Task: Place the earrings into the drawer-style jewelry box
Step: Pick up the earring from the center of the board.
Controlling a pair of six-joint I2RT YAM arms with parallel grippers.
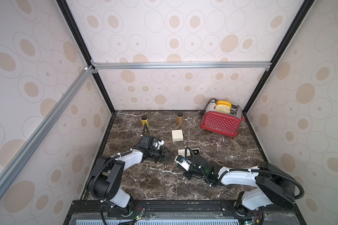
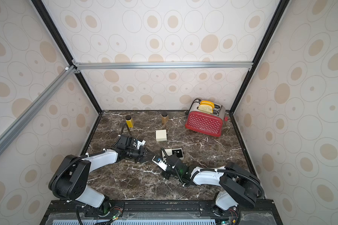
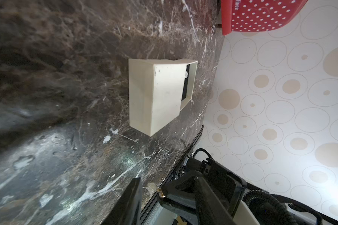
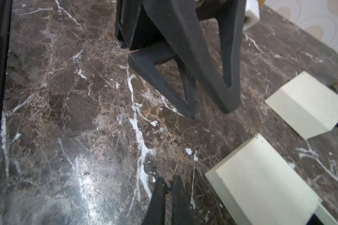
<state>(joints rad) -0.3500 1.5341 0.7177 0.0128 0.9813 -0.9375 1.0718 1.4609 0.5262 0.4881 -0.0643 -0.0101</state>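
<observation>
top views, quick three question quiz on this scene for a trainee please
1. True or false: the right tool is wide open.
2. How many slices of toast stand in the red toaster? A) one B) two C) four
3. Two cream boxes lie on the marble table: the far box and the near box, by the arms. Which has its drawer slid out?
Key: 1 false, it is shut on a tiny earring; 2 B; 3 the near box, black lining showing.
</observation>
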